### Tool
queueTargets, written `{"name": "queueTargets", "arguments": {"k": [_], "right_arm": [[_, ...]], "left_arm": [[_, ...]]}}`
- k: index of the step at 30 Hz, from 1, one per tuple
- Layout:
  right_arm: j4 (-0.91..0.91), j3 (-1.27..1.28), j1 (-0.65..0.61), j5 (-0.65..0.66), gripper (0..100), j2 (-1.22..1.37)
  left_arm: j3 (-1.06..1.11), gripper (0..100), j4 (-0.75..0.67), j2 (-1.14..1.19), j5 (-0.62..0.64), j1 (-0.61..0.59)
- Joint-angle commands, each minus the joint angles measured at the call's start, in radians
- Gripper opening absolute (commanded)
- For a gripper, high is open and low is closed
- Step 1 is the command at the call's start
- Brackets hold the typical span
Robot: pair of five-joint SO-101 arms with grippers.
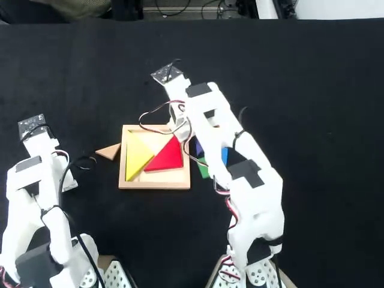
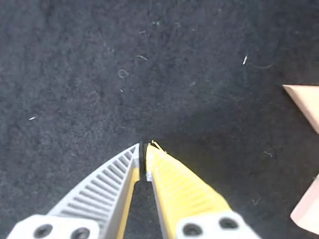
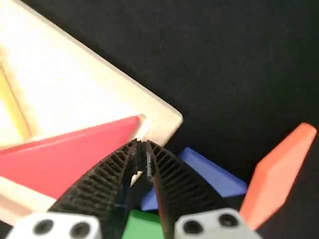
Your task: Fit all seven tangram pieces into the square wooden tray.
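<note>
The square wooden tray (image 1: 155,182) holds a yellow triangle (image 1: 138,155) and a red triangle (image 1: 168,156). A tan triangle (image 1: 108,152) lies on the cloth just left of the tray. Blue (image 1: 224,156) and green (image 1: 204,171) pieces peek out under the right arm. My right gripper (image 3: 142,147) is shut and empty, its tips at the tray's rim (image 3: 154,112) by the red triangle's (image 3: 60,157) corner. The blue (image 3: 217,174), orange (image 3: 276,172) and green (image 3: 142,226) pieces lie just outside that rim. My left gripper (image 2: 144,149) is shut and empty over bare cloth, with the tan triangle (image 2: 305,99) off to one side.
Black cloth covers the table. The left arm (image 1: 33,174) stands well left of the tray. The right arm (image 1: 222,150) stretches over the tray's right side and hides part of the loose pieces. Cables loop near the tray's far edge (image 1: 156,111).
</note>
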Motion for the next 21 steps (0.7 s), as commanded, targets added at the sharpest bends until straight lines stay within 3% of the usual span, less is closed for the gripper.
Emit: {"name": "queueTargets", "arguments": {"k": [1, 11, 17, 21], "right_arm": [[-0.006, -0.062, -0.054, 0.012, 1.1, 0.001], [0.009, -0.067, -0.114, 0.018, 1.1, -0.007], [0.054, -0.088, -0.227, 0.184, 1.1, -0.007], [0.15, -0.142, -0.218, 0.209, 1.1, -0.036]], "left_arm": [[-0.005, 3, -0.008, -0.021, 0.008, 0.013], [-0.004, 3, -0.008, -0.021, 0.005, 0.013], [-0.004, 3, -0.008, -0.021, 0.003, 0.013], [-0.004, 3, -0.008, -0.021, 0.002, 0.013]]}}
